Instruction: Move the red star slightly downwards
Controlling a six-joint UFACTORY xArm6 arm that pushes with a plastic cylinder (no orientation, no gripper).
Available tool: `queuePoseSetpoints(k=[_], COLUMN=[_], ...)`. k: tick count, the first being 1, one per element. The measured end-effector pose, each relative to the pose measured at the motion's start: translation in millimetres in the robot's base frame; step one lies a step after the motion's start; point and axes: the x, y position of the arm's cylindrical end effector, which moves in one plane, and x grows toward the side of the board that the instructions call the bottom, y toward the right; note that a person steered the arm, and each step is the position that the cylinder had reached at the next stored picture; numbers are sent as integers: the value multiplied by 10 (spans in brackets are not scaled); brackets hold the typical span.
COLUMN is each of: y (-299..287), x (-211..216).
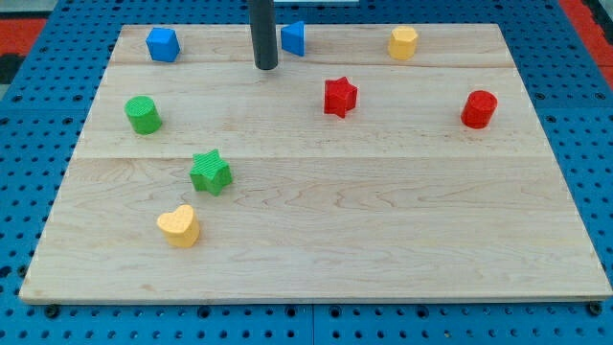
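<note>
The red star (pixel 339 97) lies on the wooden board (pixel 316 230), right of centre in the upper part. My tip (pixel 266 66) is the lower end of a dark rod near the view's top. It stands up and to the left of the red star, apart from it, and just left of a blue block (pixel 293 37).
A blue cube (pixel 163 44) sits at the top left, a yellow block (pixel 403 42) at the top right, a red cylinder (pixel 478 109) at the right. A green cylinder (pixel 143 115), a green star (pixel 211 172) and a yellow heart (pixel 179 226) lie on the left.
</note>
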Motion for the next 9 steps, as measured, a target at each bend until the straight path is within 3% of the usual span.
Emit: queuePoseSetpoints(k=[3,5,9], y=[-19,417,509], x=[-9,178,168])
